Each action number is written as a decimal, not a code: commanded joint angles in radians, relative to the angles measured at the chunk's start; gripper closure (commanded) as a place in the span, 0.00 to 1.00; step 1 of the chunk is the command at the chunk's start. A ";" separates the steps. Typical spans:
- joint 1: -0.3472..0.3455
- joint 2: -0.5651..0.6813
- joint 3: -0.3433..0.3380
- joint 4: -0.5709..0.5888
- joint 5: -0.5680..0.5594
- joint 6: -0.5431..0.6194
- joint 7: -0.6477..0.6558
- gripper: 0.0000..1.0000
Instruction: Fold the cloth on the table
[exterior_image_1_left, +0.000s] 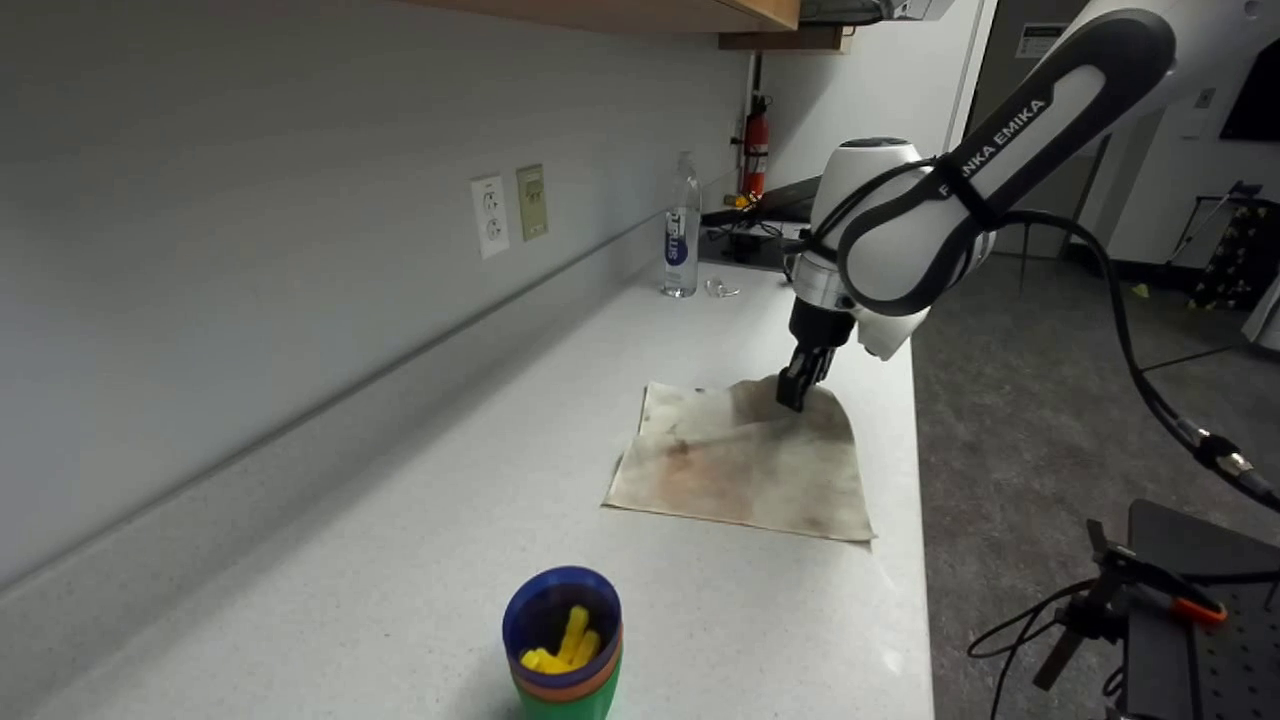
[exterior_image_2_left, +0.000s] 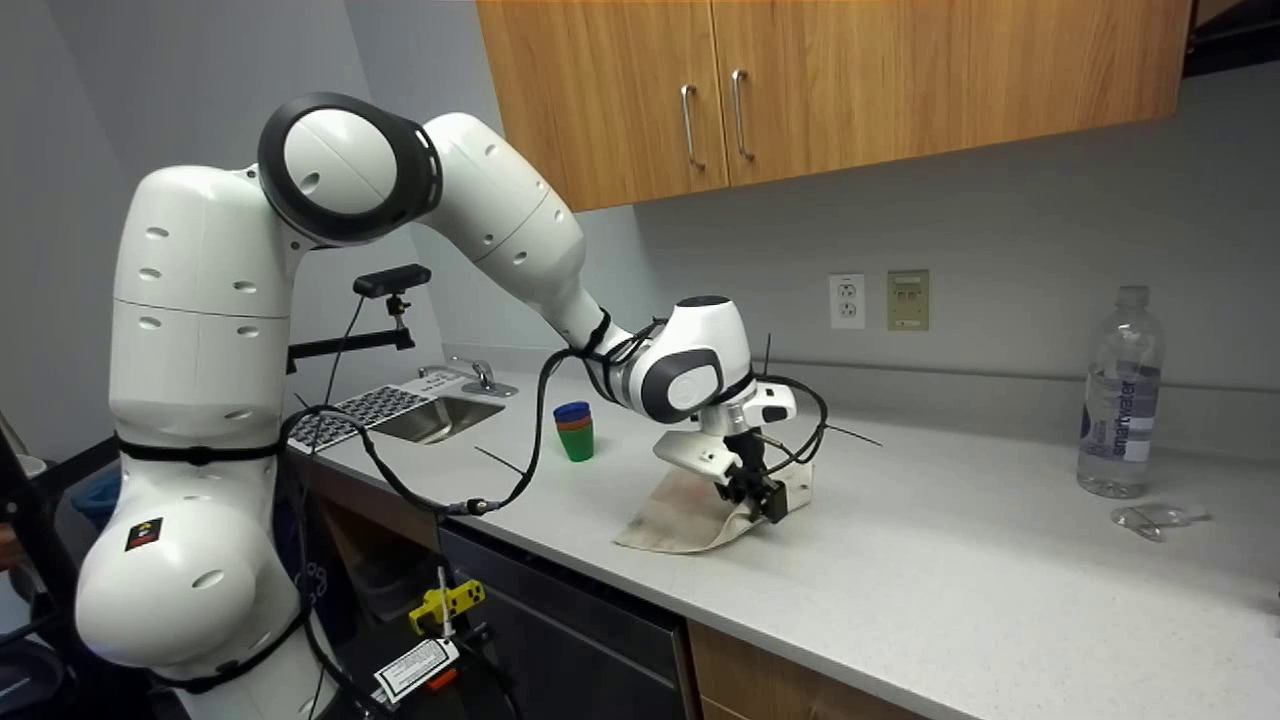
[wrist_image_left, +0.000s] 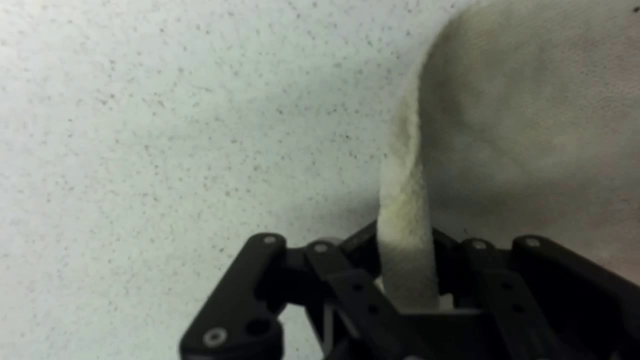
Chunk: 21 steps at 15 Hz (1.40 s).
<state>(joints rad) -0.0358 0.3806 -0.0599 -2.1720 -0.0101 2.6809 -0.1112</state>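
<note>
End effector (wrist_image_left: 406, 252) cropped, pinched cloth (wrist_image_left: 530, 110) part-hidden

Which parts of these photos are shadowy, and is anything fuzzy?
In the wrist view, the cloth is shaded beside its raised edge and the nearest parts of the gripper look soft; in an exterior view, the wall is darkest toward upper left and a shadow band runs along the countertop.

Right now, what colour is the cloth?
The cloth is beige, stained brownish in patches; it shows best in an exterior view.
</note>
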 joint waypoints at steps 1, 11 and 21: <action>0.002 -0.080 0.034 -0.042 -0.010 -0.013 -0.010 0.98; 0.056 -0.024 0.136 -0.024 -0.049 0.134 -0.042 0.98; 0.155 0.115 0.109 0.048 -0.189 0.272 -0.036 0.98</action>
<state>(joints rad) 0.0956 0.4655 0.0563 -2.1596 -0.1720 2.9307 -0.1387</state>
